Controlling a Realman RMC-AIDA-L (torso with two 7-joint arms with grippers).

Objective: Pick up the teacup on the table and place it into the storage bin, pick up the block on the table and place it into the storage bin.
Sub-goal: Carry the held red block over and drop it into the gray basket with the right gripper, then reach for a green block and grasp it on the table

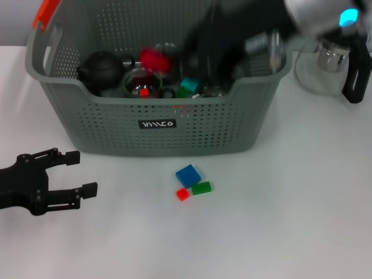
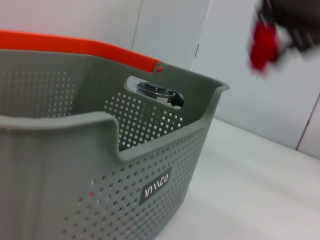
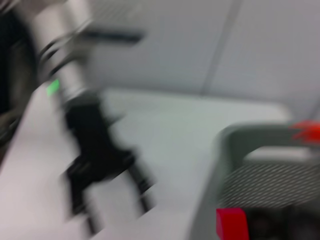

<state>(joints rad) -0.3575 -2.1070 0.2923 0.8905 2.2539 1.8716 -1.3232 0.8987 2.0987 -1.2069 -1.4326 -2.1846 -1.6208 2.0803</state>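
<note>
White table is holding the storage bin (image 1: 157, 125), where the right gripper (image 1: 174, 61) is hanging with something red (image 1: 156, 58), grip unclear, likely dropping it next, while the left gripper (image 1: 75, 174) is waiting open, near left.

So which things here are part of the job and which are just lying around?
Part of the job:
storage bin
blue block
green block
red block

Lying around:
glass kettle
black teapot
</note>
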